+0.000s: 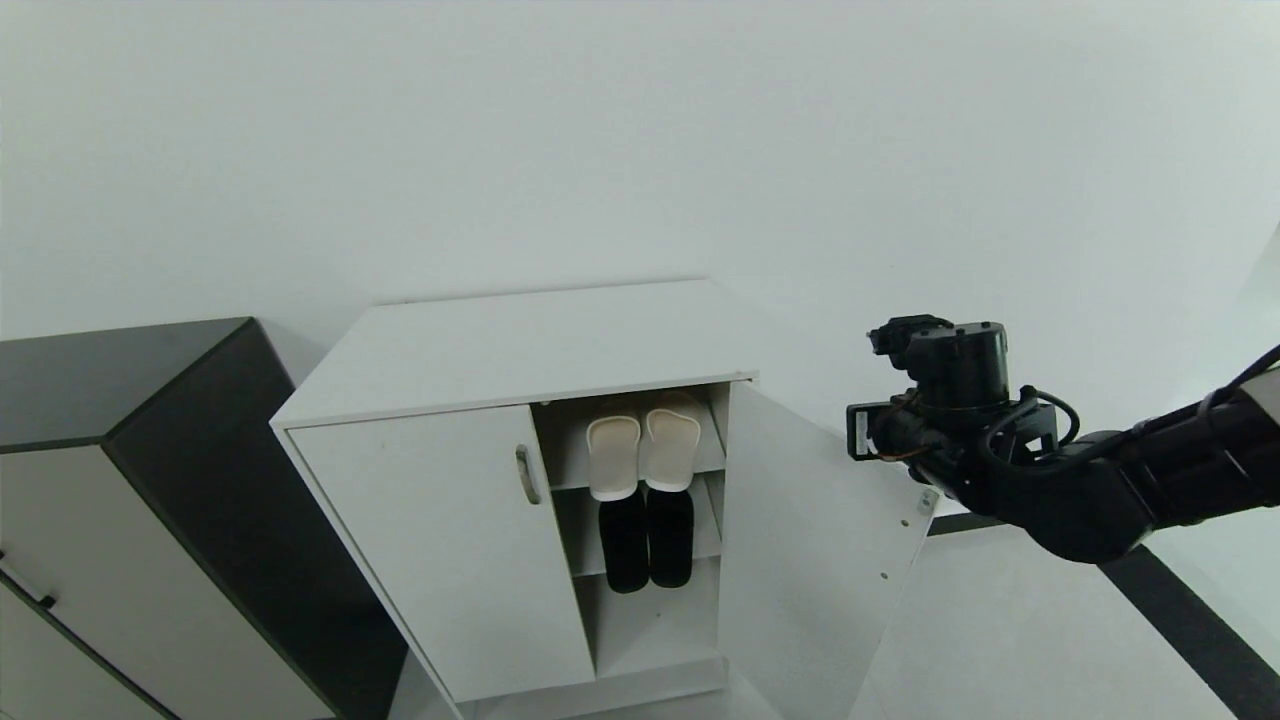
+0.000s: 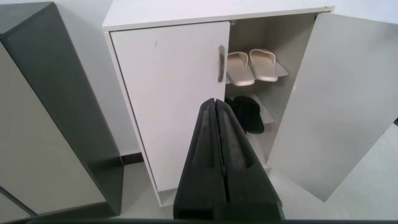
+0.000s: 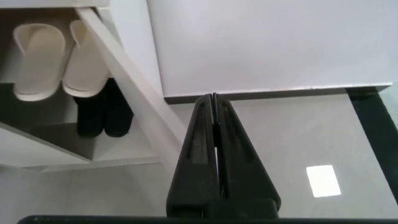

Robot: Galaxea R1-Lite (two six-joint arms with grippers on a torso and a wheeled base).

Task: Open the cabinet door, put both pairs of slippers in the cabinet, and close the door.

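Observation:
The white cabinet (image 1: 520,350) stands against the wall, its left door (image 1: 440,540) closed and its right door (image 1: 810,540) swung wide open. A pair of white slippers (image 1: 643,450) lies on the upper shelf, heels outward. A pair of black slippers (image 1: 648,540) lies on the shelf below. My right arm (image 1: 1050,480) hangs just beyond the open door's outer edge. In the right wrist view my right gripper (image 3: 214,98) is shut and empty, close beside the door's edge (image 3: 134,81). My left gripper (image 2: 216,102) is shut and empty, in front of the closed left door (image 2: 168,93) and apart from it.
A dark cabinet (image 1: 150,400) with pale fronts stands close on the white cabinet's left. A black stripe (image 1: 1180,620) crosses the pale floor on the right, beneath my right arm. A metal handle (image 1: 527,474) sits on the closed door's inner edge.

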